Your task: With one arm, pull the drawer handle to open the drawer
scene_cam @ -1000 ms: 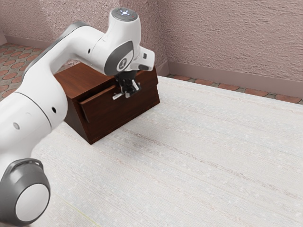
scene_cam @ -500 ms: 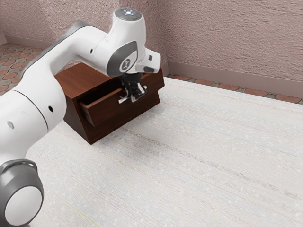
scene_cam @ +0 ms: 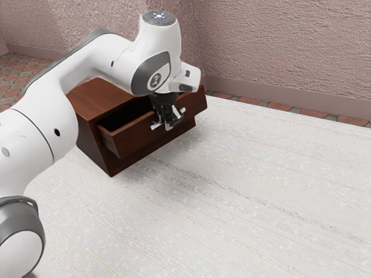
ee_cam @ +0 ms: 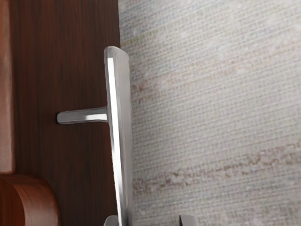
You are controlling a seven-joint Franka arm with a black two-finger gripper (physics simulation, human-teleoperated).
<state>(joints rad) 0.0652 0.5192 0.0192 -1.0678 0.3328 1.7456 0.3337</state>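
The grey joint cap [scene_cam: 152, 78] on the arm bears a small white emblem, too small to read. At ten o'clock on the table [scene_cam: 261, 191] sits the wooden cabinet [scene_cam: 95, 101], its drawer [scene_cam: 142, 133] partly out (a dark gap shows above the front). The claw [scene_cam: 168, 120] hangs at the handle [scene_cam: 156, 124]. The wrist view adds the handle's mounting post [ee_cam: 82, 116] and two fingertips [ee_cam: 111, 220] standing apart, with the bar against one alone, so the claw is open.
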